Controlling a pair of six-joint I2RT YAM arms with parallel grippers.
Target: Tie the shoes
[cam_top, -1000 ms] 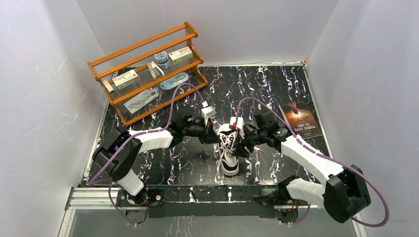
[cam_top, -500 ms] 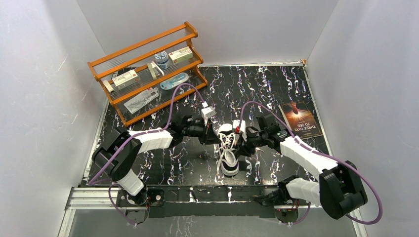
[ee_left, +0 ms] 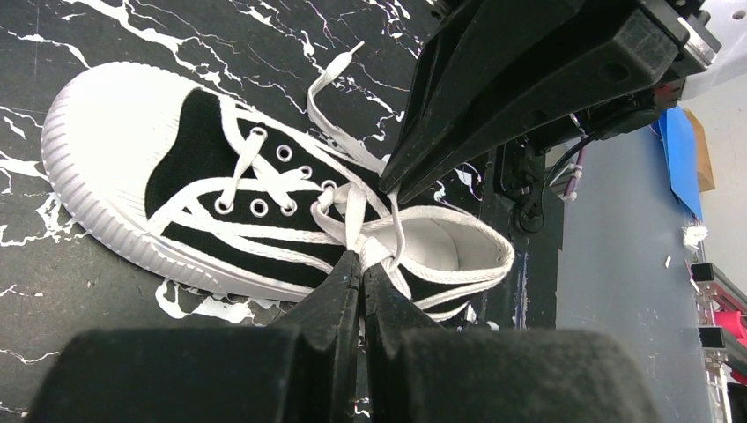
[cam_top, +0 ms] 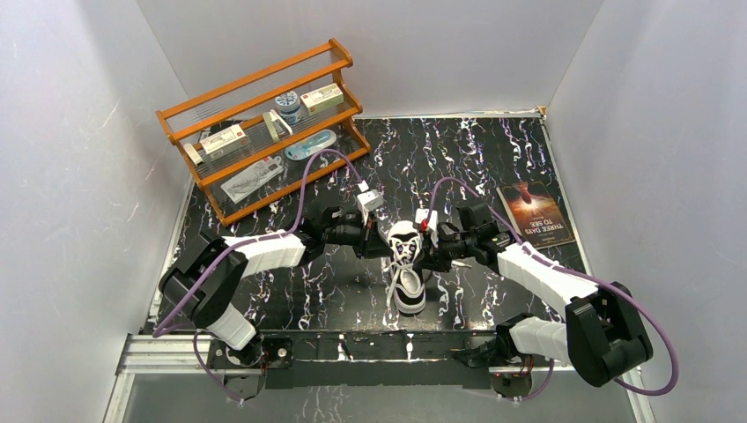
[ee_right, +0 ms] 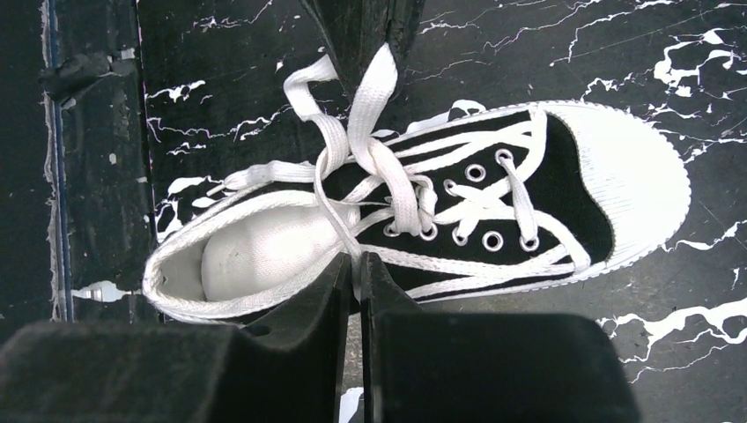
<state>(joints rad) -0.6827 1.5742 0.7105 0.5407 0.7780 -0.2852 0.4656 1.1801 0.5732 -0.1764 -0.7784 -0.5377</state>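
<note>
The small black canvas sneaker with white toe cap (cam_top: 407,269) sits midway on the black marbled table (cam_top: 493,150), long axis near-to-far, toe away from our bases; its long white laces (ee_right: 388,189) cross loosely over the tongue; our left gripper (ee_left: 359,264) and right gripper (ee_right: 355,264) each pinch a strand; we judge the knot half-made, needing an even outward pull.

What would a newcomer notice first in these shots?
The small black-and-white sneaker sits mid-table, with both arms meeting over it. The left gripper and right gripper are each shut on a strand of its white laces, one from either side. Further back, an orange wooden rack stands at the far left and a book lies to the right.
</note>
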